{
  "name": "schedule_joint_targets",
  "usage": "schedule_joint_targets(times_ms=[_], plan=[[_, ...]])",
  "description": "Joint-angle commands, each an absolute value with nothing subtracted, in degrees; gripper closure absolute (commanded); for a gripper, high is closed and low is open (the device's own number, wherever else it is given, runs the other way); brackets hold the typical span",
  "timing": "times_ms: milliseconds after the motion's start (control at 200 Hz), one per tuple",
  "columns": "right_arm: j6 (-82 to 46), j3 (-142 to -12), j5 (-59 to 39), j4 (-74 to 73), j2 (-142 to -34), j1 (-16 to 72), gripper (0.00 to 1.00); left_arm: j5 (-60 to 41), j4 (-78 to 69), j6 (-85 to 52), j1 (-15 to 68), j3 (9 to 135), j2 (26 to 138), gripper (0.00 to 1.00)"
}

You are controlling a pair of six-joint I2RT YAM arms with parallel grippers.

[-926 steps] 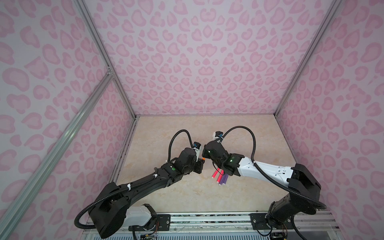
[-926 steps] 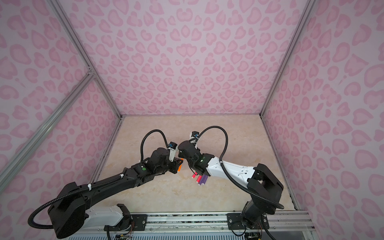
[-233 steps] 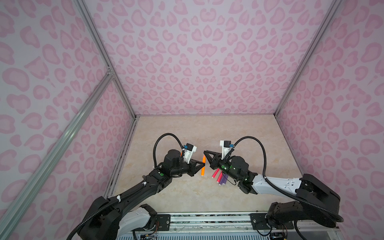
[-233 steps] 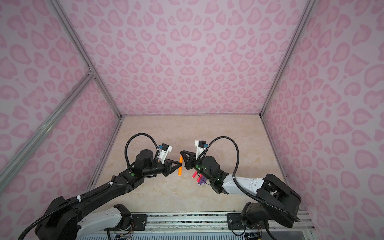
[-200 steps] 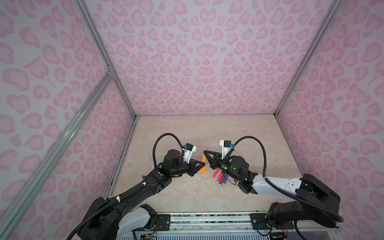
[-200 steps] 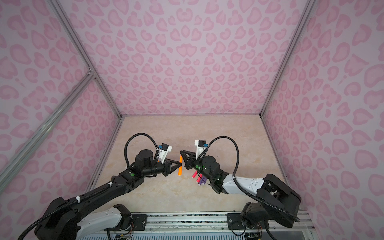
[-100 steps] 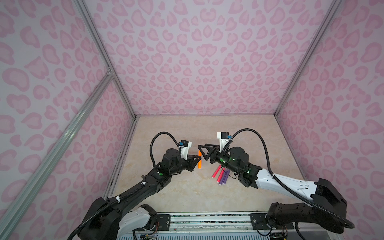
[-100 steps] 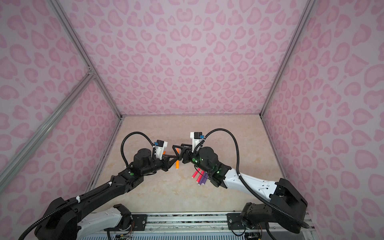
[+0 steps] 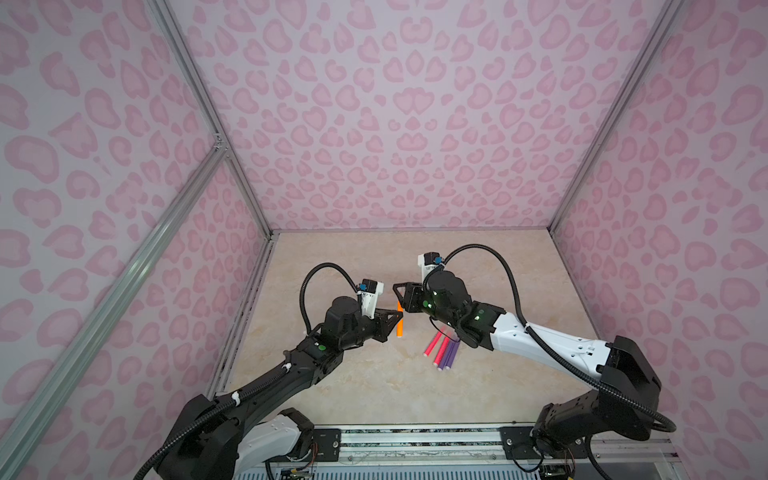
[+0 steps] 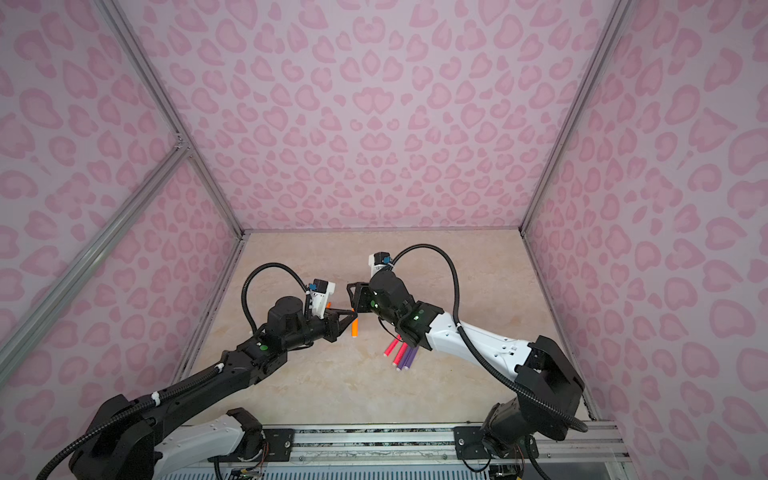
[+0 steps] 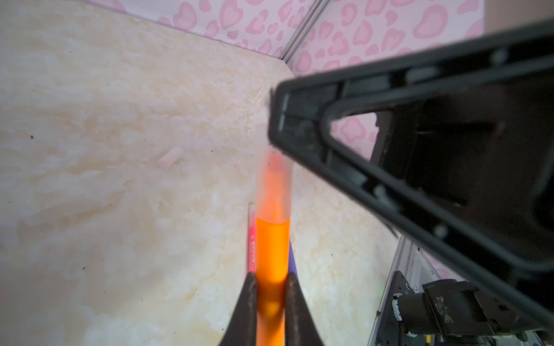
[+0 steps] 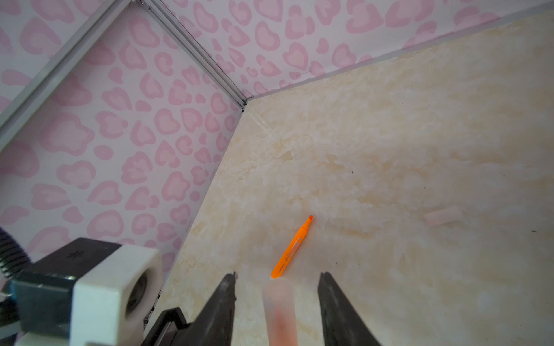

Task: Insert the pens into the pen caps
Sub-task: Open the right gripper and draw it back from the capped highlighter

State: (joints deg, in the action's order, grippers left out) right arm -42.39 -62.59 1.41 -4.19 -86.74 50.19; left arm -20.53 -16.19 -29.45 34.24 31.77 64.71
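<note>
My left gripper (image 11: 271, 287) is shut on an orange pen (image 11: 272, 248) and holds it off the table; in both top views it shows as an orange stick (image 9: 400, 326) at the jaw tips (image 10: 354, 328). A pale translucent pen cap (image 11: 274, 182) sits over the pen's tip. My right gripper (image 12: 278, 274) is open, its fingers standing apart on either side of that cap (image 12: 278, 305) without touching it. It faces the left gripper (image 9: 397, 322) closely.
A second orange pen (image 12: 292, 247) lies uncapped on the marble table (image 12: 389, 149), and a loose pen cap (image 12: 443, 215) lies farther off, also seen from the left wrist (image 11: 171, 157). Pink pens (image 9: 434, 343) and purple pens (image 9: 451, 353) lie together under the right arm.
The right gripper was shut at the orange pen's tip and has opened, leaving the cap on the pen. Both grippers have risen and shifted a little to the left and farther back.
</note>
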Motion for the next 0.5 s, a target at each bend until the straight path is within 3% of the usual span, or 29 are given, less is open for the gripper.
schedule_joint_targets(times_ms=[0, 390, 495], plan=[[-41.7, -64.2, 1.0, -2.2, -88.3, 50.3, 0.57, -20.3, -17.6, -28.8, 34.3, 32.5, 64.9, 0.97], [-41.1, -68.4, 1.8, 0.9, -91.9, 50.6, 0.87, -19.9, -17.1, -28.8, 34.3, 32.6, 65.1, 0.97], [-40.8, -67.5, 1.8, 1.0, -91.3, 51.1, 1.0, -19.3, -17.0, -29.2, 34.4, 32.8, 65.4, 0.97]])
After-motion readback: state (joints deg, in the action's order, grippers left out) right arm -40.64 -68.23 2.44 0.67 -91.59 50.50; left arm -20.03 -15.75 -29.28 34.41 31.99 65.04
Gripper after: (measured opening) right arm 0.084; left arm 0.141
